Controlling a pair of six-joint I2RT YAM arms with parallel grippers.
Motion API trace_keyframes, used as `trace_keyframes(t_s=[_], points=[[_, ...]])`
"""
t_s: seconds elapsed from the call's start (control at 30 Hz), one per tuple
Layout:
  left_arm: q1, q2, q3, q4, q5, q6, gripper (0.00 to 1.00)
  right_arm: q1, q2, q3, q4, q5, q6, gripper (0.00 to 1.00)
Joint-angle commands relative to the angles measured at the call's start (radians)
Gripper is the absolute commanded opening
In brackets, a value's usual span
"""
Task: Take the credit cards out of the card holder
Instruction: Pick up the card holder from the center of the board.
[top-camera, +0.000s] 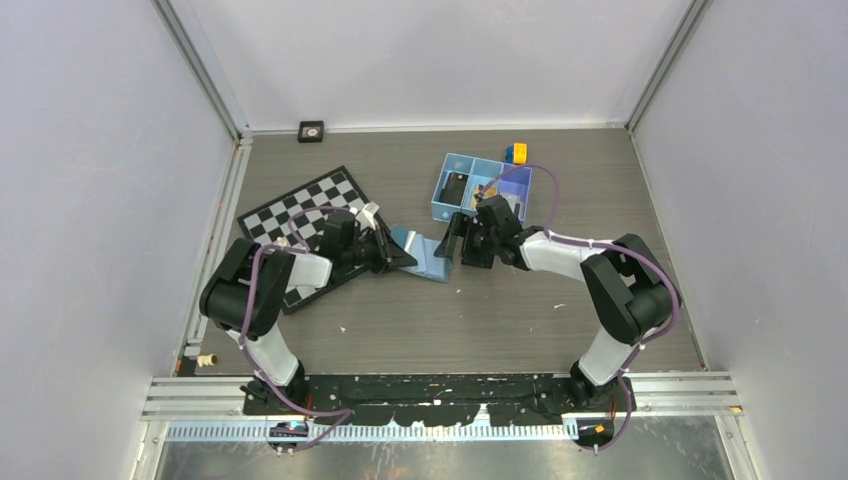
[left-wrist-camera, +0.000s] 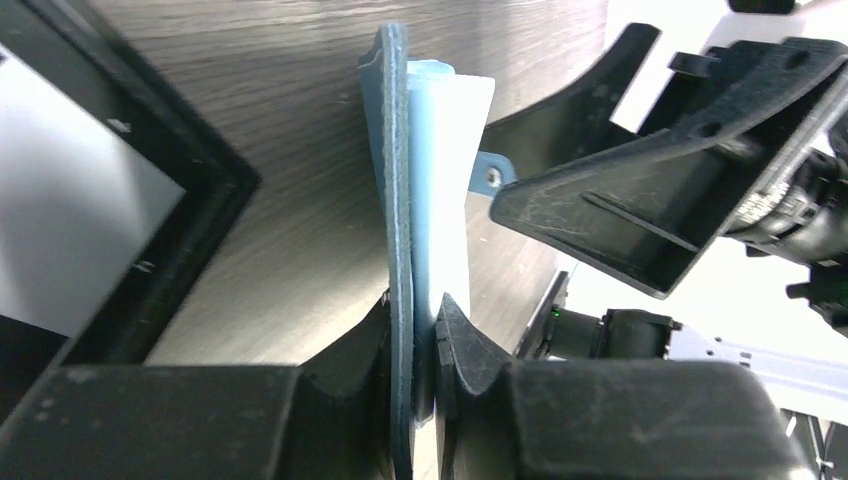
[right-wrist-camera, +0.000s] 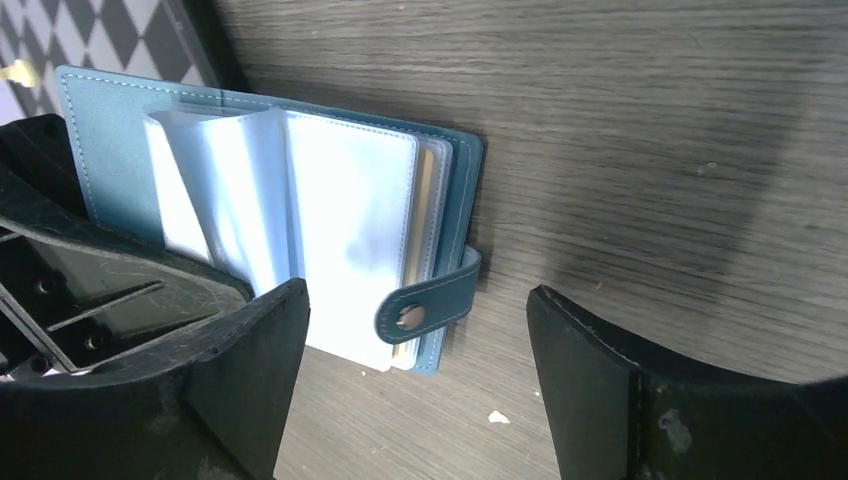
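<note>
We see a dark wood-grain table (top-camera: 500, 320). On its left lies a black-and-white checkerboard (top-camera: 300, 215), set askew. Near the middle rests an open light-blue card holder (top-camera: 425, 255). Farther back, right of centre, sits a blue three-compartment tray (top-camera: 476, 163), with a small yellow and blue block (top-camera: 516, 152) just behind it. A small black square (top-camera: 311, 131) sits at the far edge.

Credit cards (right-wrist-camera: 428, 215) buried inside the card holder (right-wrist-camera: 110, 140), only thin edges peeking, tray (top-camera: 470, 158) contents too small to tell, left end effector (left-wrist-camera: 412, 325) cropped below.
</note>
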Motion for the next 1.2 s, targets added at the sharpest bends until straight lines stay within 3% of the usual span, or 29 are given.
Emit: trace_keyframes(t_s=[0.0, 0.5, 0.83, 1.17], points=[[0.016, -0.096, -0.034, 0.208, 0.062, -0.061, 0.16, -0.001, -0.083, -0.032, 0.128, -0.055, 0.036, 0.87], [0.042, -0.029, -0.122, 0.724, 0.135, -0.306, 0.12, -0.015, -0.141, -0.150, 0.397, -0.167, 0.139, 0.88], [0.041, -0.017, -0.129, 0.782, 0.140, -0.338, 0.11, -0.052, -0.143, -0.216, 0.597, -0.249, 0.244, 0.87], [0.041, -0.016, -0.128, 0.723, 0.125, -0.310, 0.11, -0.075, -0.183, -0.272, 0.716, -0.273, 0.280, 0.52]])
